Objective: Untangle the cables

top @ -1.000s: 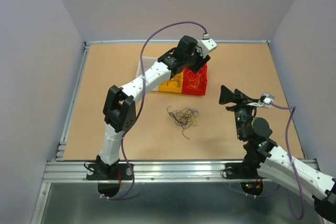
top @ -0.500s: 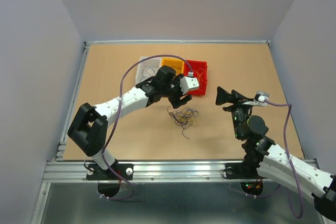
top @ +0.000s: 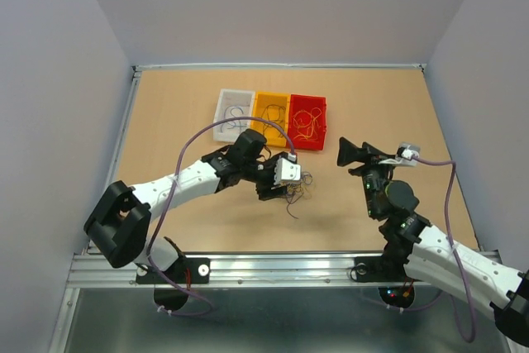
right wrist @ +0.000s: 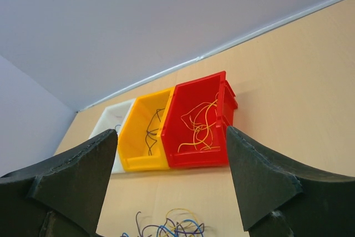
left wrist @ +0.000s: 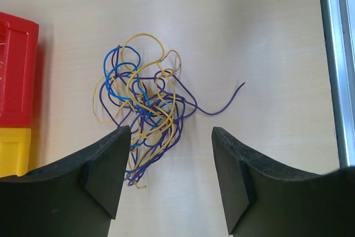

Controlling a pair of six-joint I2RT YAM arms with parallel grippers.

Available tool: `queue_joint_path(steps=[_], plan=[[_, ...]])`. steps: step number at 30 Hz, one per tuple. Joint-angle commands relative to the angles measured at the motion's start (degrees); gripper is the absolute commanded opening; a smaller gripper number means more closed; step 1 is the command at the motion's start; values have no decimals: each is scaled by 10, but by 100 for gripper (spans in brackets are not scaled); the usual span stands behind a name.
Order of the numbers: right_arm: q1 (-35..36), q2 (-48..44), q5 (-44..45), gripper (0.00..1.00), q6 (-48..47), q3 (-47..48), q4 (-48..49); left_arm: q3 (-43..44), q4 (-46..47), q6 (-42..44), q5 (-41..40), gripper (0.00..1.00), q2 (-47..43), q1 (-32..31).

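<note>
Okay, nearer arm: I'm hovering the left gripper (left wrist: 171, 131) right over the tangle; the right gripper (right wrist: 172, 132) is sitting well apart, facing the bins.
Jaws: I'm seeing both pairs standing wide, gripping nothing.
Cables (left wrist: 143, 112): lying on the table (left wrist: 266, 26), just ahead of the left jaws, leaning toward the left finger's side, near the red bin (left wrist: 16, 70).
Axis: the clump is running roughly along my approach line; one purple tail (left wrist: 224, 101) is straying out to the right.
Look: blue, yellow and purple wires are knotting into one loose, curly ball.
Pick, I'm judging: the stray tail is looking easiest.
</note>
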Motion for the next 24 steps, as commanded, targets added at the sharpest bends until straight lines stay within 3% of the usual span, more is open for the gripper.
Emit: queue_joint_path(steps=[1,16,24], plan=[[2,11,-2,84,3,29,11,-26,84,4,-13,71,-34,-11],[3,21,-10,84,2,38,5,-51,175,-18,-107,53,4,-54],[3,16,-13,84,4,37,3,-47,165,-6,-115,53,33,-57]])
